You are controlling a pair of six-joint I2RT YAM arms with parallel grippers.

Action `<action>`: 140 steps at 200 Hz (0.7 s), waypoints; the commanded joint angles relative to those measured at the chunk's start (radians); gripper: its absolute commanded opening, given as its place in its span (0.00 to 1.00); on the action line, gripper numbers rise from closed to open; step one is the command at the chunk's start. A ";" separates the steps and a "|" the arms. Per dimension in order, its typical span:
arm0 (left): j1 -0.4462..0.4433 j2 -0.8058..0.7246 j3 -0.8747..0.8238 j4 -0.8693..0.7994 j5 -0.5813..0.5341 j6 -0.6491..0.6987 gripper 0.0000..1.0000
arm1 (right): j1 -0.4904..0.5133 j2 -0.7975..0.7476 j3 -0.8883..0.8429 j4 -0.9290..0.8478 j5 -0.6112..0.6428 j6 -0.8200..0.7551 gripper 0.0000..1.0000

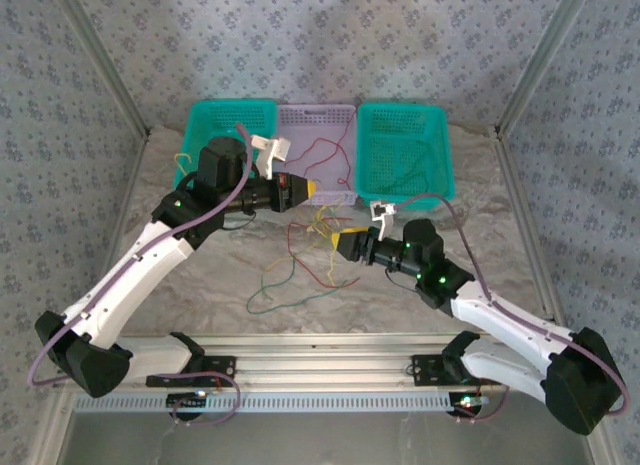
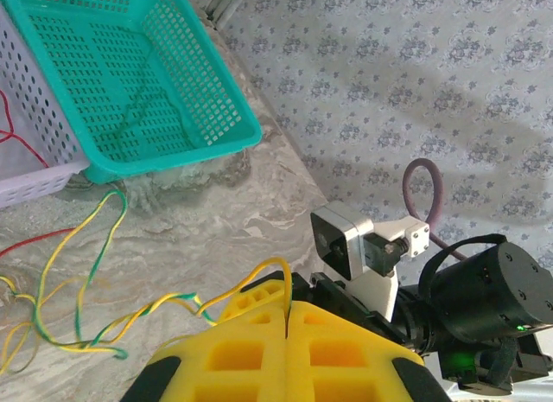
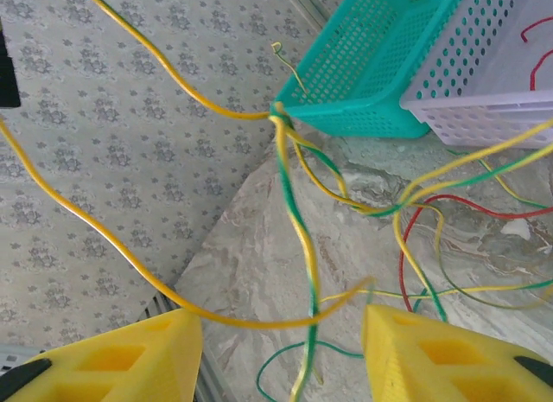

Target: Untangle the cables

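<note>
**Reference landmark:** lilac basket (image 1: 300, 120), at the far side of the worktop (image 1: 200, 285). It stands between two teal baskets, one touching its left wall (image 1: 225, 115) and one touching its right wall (image 1: 405, 120).

**Left gripper** (image 2: 287, 303)
- Position: just in front of the lilac basket's near wall.
- Jaws: clenched, the yellow pads meeting flush.
- Load: a yellow cable (image 2: 259, 268) is pinched in the seam between the pads. It arches out to the side and joins a twisted yellow-green strand (image 2: 95, 246).

**Right gripper** (image 3: 281, 320)
- Position: in front of the lilac basket's right corner, nearer the arm bases than the left gripper.
- Jaws: released, the pads standing well apart.
- A yellow cable and the yellow-green strand cross the gap. Whether either touches a pad cannot be told.

**Cables** (image 1: 300, 265)
- The main tangle of red, green and yellow loops lies on the worktop in front of the lilac basket.
- Several strands rise from the tangle and meet at a knot (image 3: 276, 115).
- A red cable (image 1: 338, 150) lies inside the lilac basket.
- A green cable (image 1: 410, 167) lies in the teal basket to its right.
</note>
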 commanded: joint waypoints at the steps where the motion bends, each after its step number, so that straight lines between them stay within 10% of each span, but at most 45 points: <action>1: 0.006 -0.020 -0.002 0.025 0.045 0.003 0.00 | -0.004 -0.034 0.003 0.007 0.039 -0.030 0.50; 140: -0.008 0.014 0.019 -0.084 0.099 0.129 0.00 | -0.073 -0.057 0.033 0.001 0.031 -0.027 0.44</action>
